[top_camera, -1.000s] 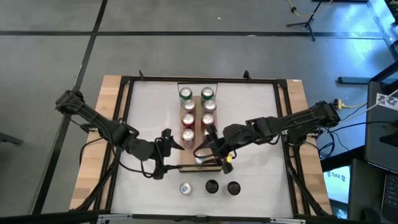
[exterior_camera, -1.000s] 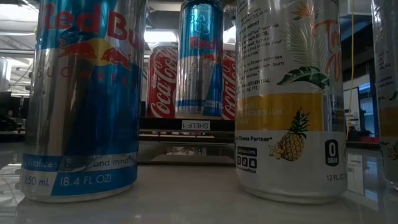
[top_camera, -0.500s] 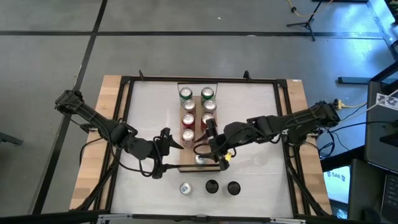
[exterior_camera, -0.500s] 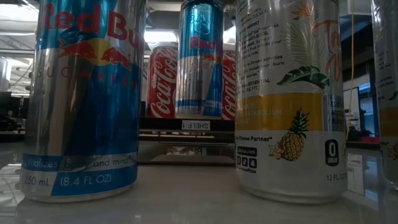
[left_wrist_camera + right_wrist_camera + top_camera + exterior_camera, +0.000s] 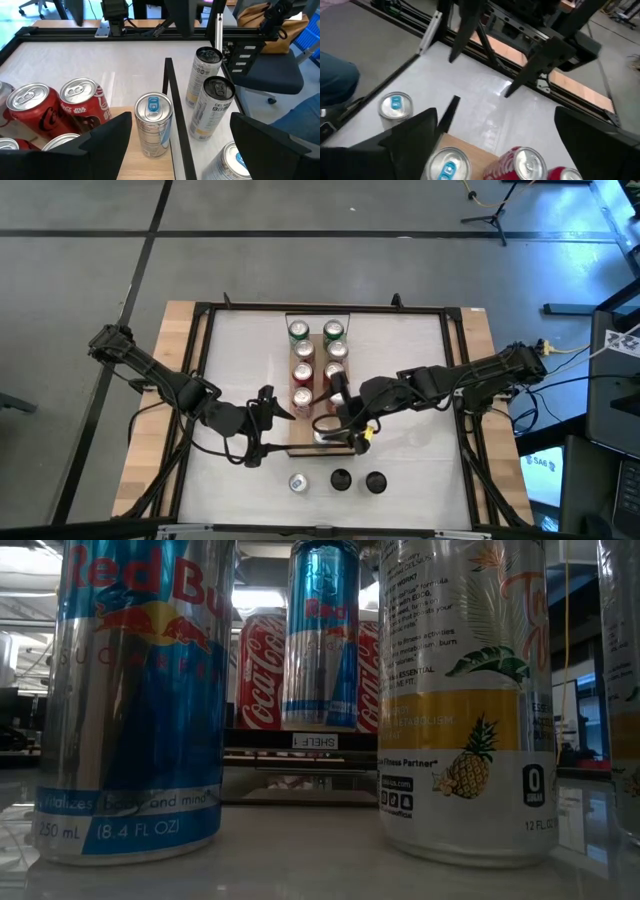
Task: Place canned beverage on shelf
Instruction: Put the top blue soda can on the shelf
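At shelf point(image 5: 300, 448) front edge, slim silver-blue can point(image 5: 324, 436) upright; right end effector point(image 5: 334, 423) open around it, left end effector point(image 5: 277, 413) open, empty.

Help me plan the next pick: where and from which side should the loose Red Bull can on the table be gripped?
Grip the Red Bull can around its round side wall, about mid-height, since it stands upright. Probably come from the left arm's side: that flank is open, while a dark-topped can stands close on the other.
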You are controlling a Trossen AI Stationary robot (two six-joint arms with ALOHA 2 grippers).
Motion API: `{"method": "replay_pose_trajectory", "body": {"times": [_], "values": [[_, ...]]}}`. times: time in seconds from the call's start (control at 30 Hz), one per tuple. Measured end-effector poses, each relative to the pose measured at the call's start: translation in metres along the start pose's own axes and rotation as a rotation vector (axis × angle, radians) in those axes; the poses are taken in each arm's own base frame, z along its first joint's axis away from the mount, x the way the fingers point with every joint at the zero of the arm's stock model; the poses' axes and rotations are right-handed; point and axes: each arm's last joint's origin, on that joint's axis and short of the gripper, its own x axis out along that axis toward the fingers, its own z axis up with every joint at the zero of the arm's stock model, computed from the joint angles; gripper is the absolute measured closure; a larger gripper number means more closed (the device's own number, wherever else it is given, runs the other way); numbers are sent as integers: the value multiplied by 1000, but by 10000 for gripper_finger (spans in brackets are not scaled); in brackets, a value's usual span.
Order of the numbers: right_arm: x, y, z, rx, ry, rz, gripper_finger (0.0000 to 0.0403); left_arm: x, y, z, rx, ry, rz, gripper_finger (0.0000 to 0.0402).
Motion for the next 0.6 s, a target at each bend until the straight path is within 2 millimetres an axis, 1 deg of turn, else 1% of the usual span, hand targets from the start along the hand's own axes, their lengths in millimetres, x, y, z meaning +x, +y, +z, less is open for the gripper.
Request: {"method": "replay_pose_trajectory", "body": {"times": [0.1,0.17,0.27,0.4,0.6], "values": [[0,0,-3,-7,32,-7,15,0,0,0,0,0,0,73],[0,2,-7,-50,70,11,22,0,0,0,0,0,0,73],[-1,5,-13,-177,113,96,26,0,0,0,0,0,0,73],[-2,10,-18,-342,117,219,26,0,0,0,0,0,0,73],[-2,11,-19,-555,94,260,26,0,0,0,-1,0,0,73]]}}
